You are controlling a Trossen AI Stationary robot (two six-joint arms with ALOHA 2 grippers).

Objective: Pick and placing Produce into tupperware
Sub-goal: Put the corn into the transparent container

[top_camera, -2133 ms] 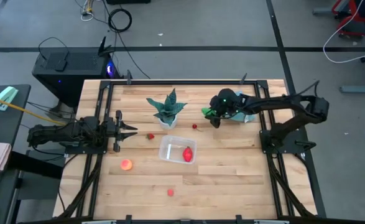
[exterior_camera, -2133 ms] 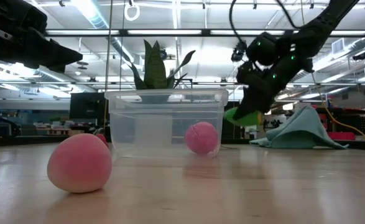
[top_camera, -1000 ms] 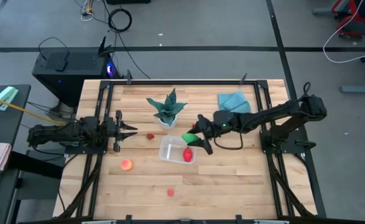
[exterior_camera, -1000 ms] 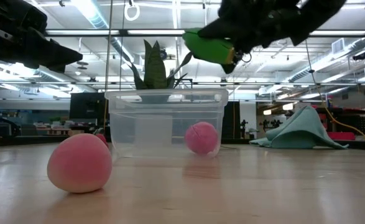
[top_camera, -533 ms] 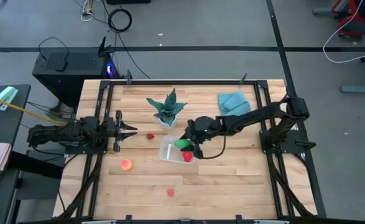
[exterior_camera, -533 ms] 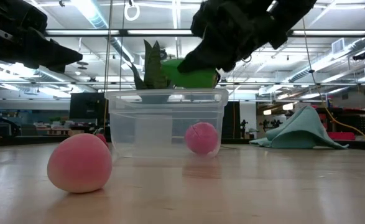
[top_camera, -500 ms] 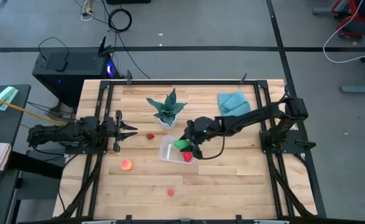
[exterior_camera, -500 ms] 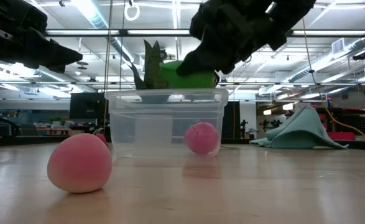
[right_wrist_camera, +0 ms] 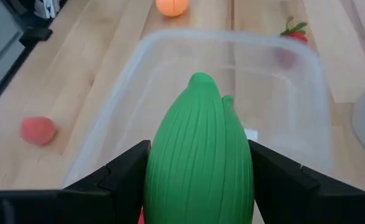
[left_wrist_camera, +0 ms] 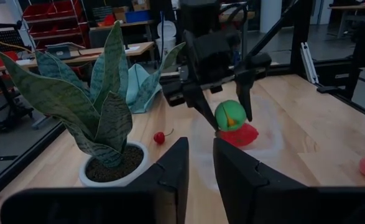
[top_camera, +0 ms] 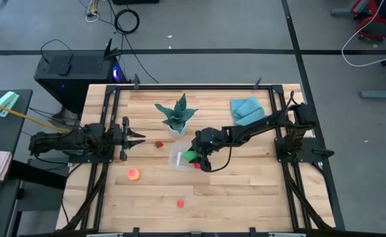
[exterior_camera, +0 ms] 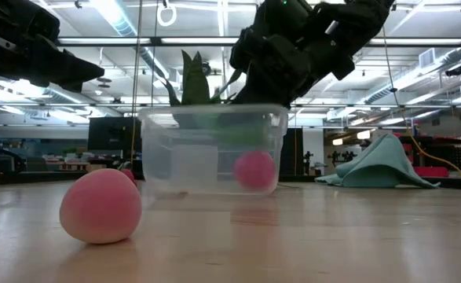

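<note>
Oval produce between right gripper's fingers, inside tupperware.

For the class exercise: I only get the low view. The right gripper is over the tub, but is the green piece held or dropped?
Observer: Held. The right wrist view shows the green oval between the right gripper's fingers, over the tupperware.
Operator: How many pieces lie outside the tub?
Observer: Three in the high view: an orange-yellow round one and two small red ones.
Operator: And the left arm?
Observer: The left gripper waits open at the table's left side.

High cam overhead; low cam table-level; both show tupperware.
</note>
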